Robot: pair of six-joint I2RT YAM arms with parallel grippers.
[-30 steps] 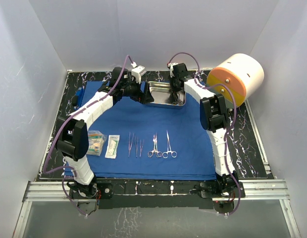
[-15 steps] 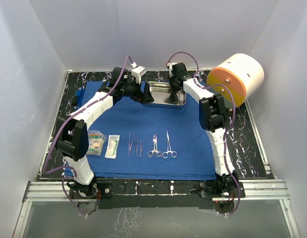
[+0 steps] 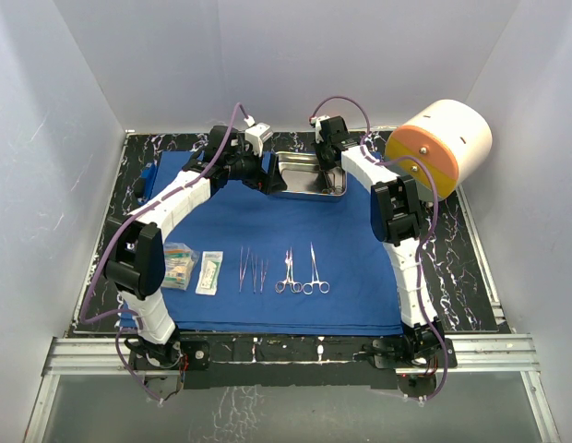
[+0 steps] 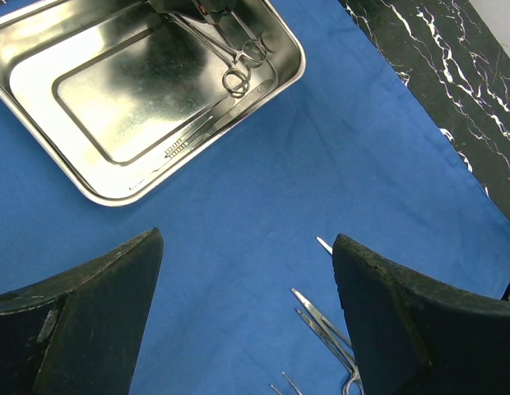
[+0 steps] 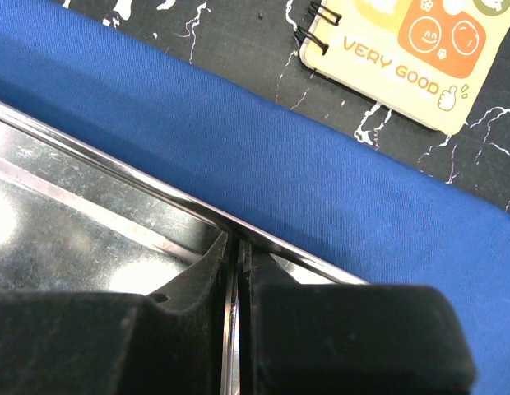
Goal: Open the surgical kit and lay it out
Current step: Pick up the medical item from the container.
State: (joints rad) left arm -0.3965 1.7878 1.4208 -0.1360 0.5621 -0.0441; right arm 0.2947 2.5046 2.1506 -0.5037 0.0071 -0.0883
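The royal-blue cloth (image 3: 295,231) lies spread out flat. The steel tray (image 3: 304,177) sits at its back middle. My right gripper (image 3: 333,166) reaches into the tray; in the right wrist view it (image 5: 236,247) is shut on a thin steel instrument beside the tray's rim (image 5: 115,169). The left wrist view shows that clamp (image 4: 235,59) still in the tray (image 4: 99,90). My left gripper (image 4: 247,239) is open and empty above the cloth, just left of the tray (image 3: 265,177). Three forceps (image 3: 251,271), two clamps (image 3: 301,273) and two clear packets (image 3: 194,269) lie in a row near the front.
A big white-and-orange cylinder (image 3: 443,143) stands at the back right. A spiral notebook printed "VERY GOOD" (image 5: 403,49) lies on the black marble behind the cloth. White walls close in the sides and back.
My right gripper has edged slightly back and left at the tray. The left arm and the laid-out instruments have not moved.
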